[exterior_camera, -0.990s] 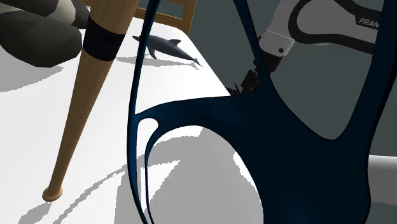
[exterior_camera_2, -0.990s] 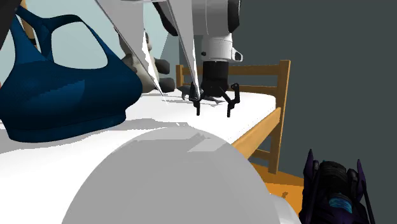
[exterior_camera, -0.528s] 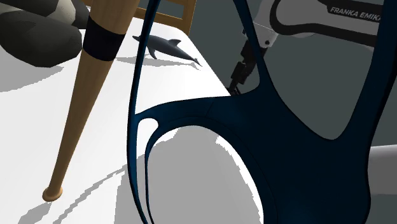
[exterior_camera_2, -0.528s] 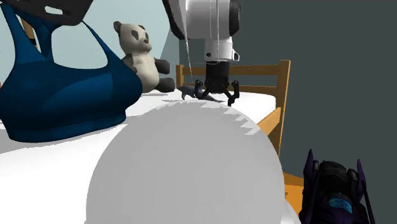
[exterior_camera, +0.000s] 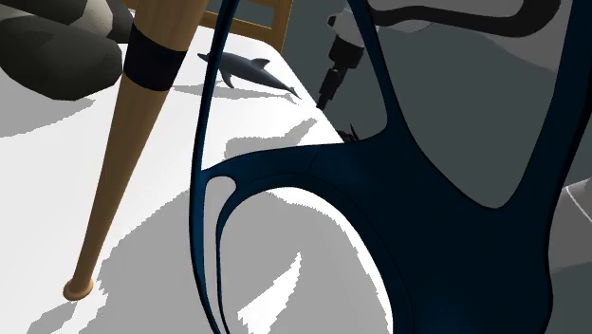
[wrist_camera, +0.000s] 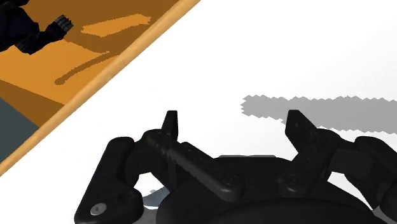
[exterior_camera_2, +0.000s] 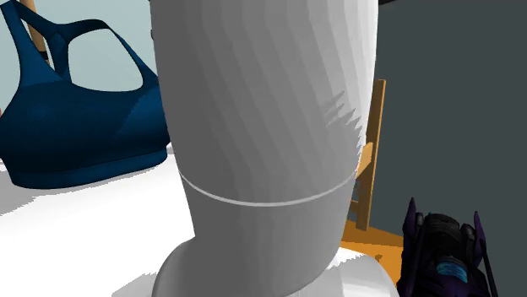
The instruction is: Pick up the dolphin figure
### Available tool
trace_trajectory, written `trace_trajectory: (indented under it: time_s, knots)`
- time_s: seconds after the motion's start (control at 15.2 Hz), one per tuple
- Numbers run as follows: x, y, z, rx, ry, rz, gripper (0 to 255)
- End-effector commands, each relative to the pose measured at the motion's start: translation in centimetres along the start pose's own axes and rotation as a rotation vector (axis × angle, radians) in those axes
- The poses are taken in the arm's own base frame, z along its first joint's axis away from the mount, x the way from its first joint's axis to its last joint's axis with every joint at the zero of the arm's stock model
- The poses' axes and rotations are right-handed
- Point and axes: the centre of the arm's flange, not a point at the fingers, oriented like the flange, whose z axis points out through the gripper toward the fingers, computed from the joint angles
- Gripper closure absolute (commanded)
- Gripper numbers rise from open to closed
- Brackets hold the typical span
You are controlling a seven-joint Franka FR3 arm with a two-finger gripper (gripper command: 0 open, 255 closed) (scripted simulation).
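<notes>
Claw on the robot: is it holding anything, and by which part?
Nothing is held. The claw is open above the white surface, nothing between its fingers. The dolphin lies apart from it.

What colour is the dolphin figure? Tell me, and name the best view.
Dark slate grey; the dolphin figure shows best in the shoulder view.

Shoulder view: very near blue top [exterior_camera: 446, 237], peering through straps across white bed [exterior_camera: 161, 161] toward 12 o'clock. Second exterior view: low, close; arm [exterior_camera_2: 262, 126] blocks centre, same top at 10 o'clock, probably opposite side. Wrist view: along gripper [wrist_camera: 232, 121], close above bed.
</notes>
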Motion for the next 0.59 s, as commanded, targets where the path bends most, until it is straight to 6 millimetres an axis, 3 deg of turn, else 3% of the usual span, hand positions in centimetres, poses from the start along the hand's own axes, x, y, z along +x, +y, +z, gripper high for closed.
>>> trace_trajectory:
  time_s: [0.0,0.53]
  knots:
    - [2.6,0.3,-0.4,-0.006,0.013,-0.068,0]
    - [12.2,0.3,-2.1,-0.030,0.063,-0.325,0]
